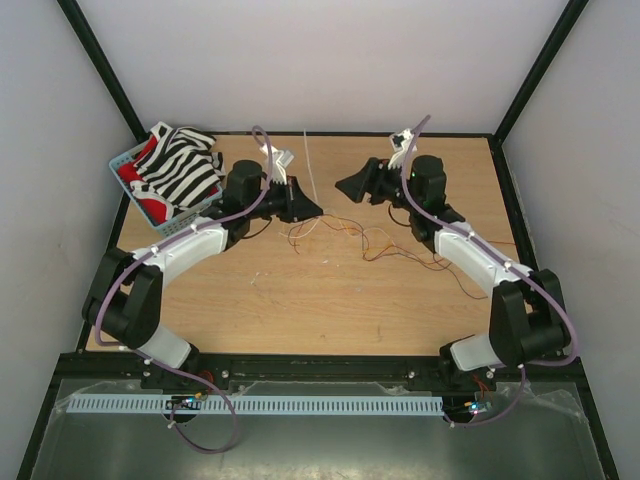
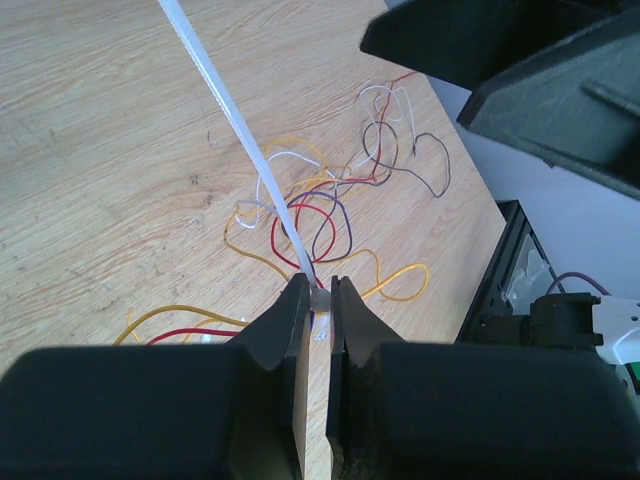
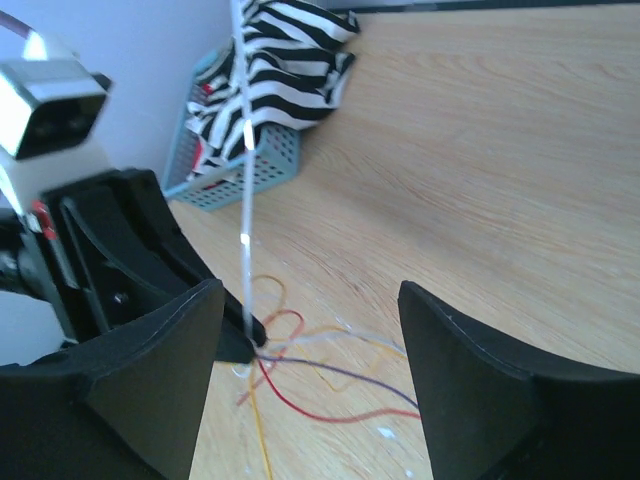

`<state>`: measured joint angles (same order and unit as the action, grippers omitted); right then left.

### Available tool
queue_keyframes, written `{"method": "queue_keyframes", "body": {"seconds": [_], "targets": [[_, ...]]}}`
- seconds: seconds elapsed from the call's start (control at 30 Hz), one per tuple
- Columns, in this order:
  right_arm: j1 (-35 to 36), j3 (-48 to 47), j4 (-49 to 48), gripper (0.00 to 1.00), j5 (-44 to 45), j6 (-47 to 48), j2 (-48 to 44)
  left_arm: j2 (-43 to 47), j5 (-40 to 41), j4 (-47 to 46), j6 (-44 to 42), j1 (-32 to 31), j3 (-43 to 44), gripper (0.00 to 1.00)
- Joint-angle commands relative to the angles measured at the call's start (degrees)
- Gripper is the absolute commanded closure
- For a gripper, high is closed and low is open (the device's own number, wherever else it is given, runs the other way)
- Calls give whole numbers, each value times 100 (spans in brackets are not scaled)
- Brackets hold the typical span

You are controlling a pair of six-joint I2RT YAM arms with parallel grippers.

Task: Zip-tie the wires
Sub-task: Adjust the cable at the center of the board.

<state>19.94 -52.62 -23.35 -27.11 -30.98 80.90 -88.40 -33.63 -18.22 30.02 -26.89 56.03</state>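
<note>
The tie (image 2: 236, 130), likely light and springy, is pinched by the left gripper (image 2: 318, 287); its tail is best taken by the open right gripper (image 3: 310, 300).

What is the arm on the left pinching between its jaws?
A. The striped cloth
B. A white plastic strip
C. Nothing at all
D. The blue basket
B: in the left wrist view the left arm's jaws are closed on one end of the white plastic strip, which rises straight out from between them.
</note>
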Motion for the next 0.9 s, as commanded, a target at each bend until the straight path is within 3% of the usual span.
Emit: {"method": "queue_keyframes", "body": {"seconds": [0.0, 0.2, 0.33, 0.5, 0.73, 0.87], "targets": [[138, -530, -713, 19, -505, -742, 363, -50, -144, -94, -66, -64, 276, 100], [400, -770, -808, 22, -642, -774, 800, -51, -178, -94, -81, -100, 302, 100], [485, -881, -811, 29, -727, -795, 1035, -74, -212, -94, -84, -127, 328, 100], [544, -988, -814, 50, -870, -911, 1254, -68, -231, -95, -90, -151, 347, 100], [544, -1230, -787, 100, -968, -936, 1351, -129, -230, -94, -59, -159, 347, 100], [534, -1589, -331, 100, -769, -709, 1358, -228, -243, -94, -31, -201, 341, 100]]}}
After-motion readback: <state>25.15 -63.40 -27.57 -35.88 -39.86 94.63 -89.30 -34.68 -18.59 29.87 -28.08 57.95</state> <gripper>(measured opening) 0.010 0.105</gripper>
